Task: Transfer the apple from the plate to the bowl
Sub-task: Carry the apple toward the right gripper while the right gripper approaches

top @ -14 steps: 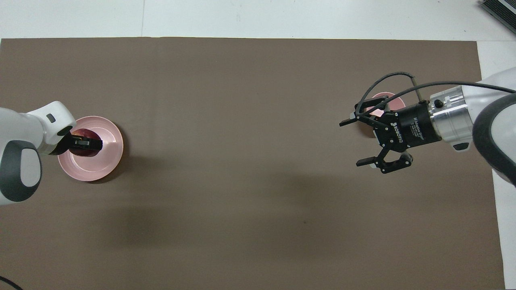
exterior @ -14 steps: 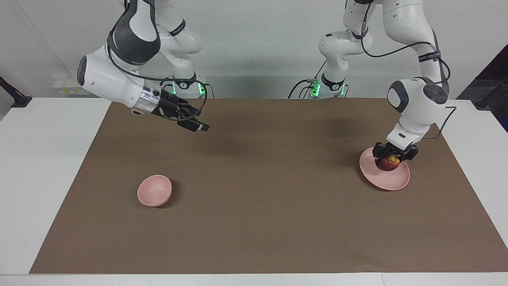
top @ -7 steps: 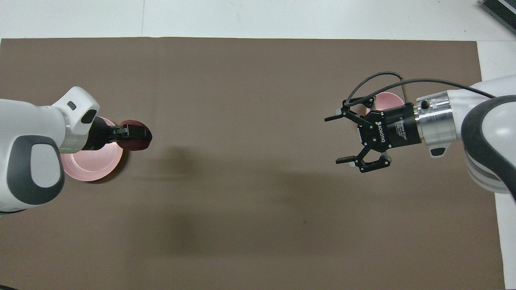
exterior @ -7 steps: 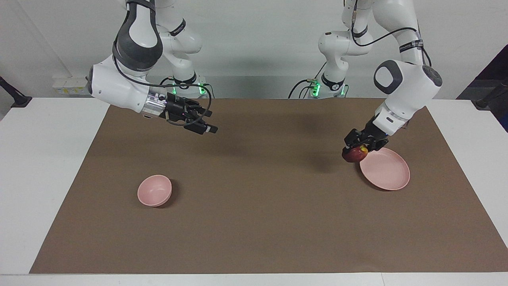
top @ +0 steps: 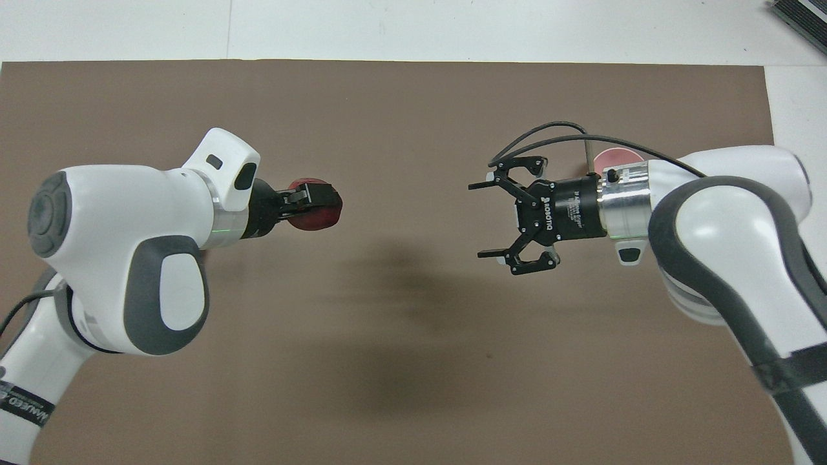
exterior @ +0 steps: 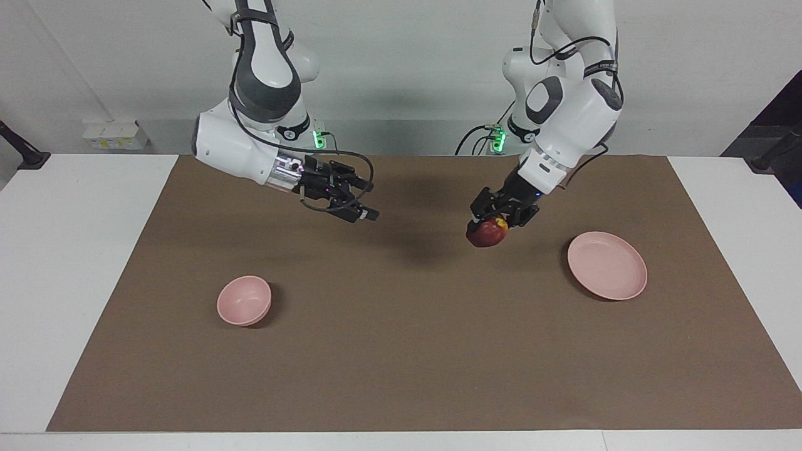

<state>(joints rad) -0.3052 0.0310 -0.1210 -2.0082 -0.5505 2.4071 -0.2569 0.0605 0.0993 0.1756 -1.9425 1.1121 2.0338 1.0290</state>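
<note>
Facing view: plate [exterior: 607, 265], bowl [exterior: 244, 300] bare.

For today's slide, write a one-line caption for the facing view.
Left gripper carries the apple above the mat toward the open right gripper.

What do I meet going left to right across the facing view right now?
bowl → right claw, open over the mat → apple, held in the shut left claw → plate
</note>
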